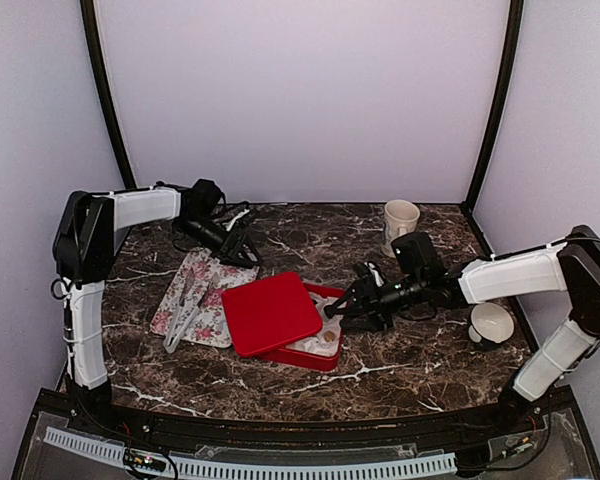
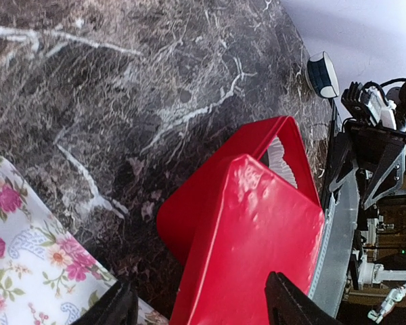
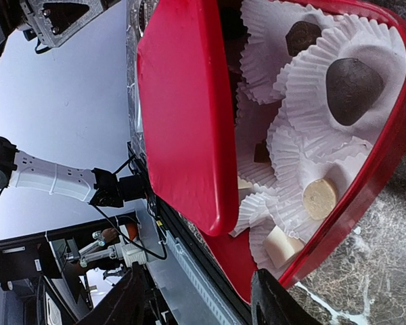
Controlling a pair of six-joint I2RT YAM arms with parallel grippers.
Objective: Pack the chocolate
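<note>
The left gripper [image 1: 248, 250] hangs with its fingers spread and nothing between them. Just under and on the near side of it lies a floral cloth [image 1: 195, 295] with metal tongs [image 1: 185, 315] resting on it. My guess is that the cloth serves as a clean parking spot for the tool.

Ahead of the left fingertips in the wrist view, and close to them, sits the red lid [image 1: 272, 312]. It is laid askew over the red box [image 1: 320, 355], probably so the strip on the right gripper's side is uncovered for loading. The lid is near enough to square that its long axis is hard to call. One corner points back toward the left gripper.

The chocolate [image 3: 352, 81] is inside the box, directly ahead of the right gripper's [image 1: 337, 308] fingers. The pieces sit one to a white paper cup [image 3: 304, 101], which looks meant to stop them rolling or touching. Two dark pieces lie farthest from the fingers, with a tan one and a paler one nearest. Being roundish they have no real long axis, though the tan one turns a flat face toward the wrist camera.

The right gripper hovers at the box's open edge, fingers parted and empty. Beyond its wrist stands a cream mug [image 1: 400, 220], well apart.
</note>
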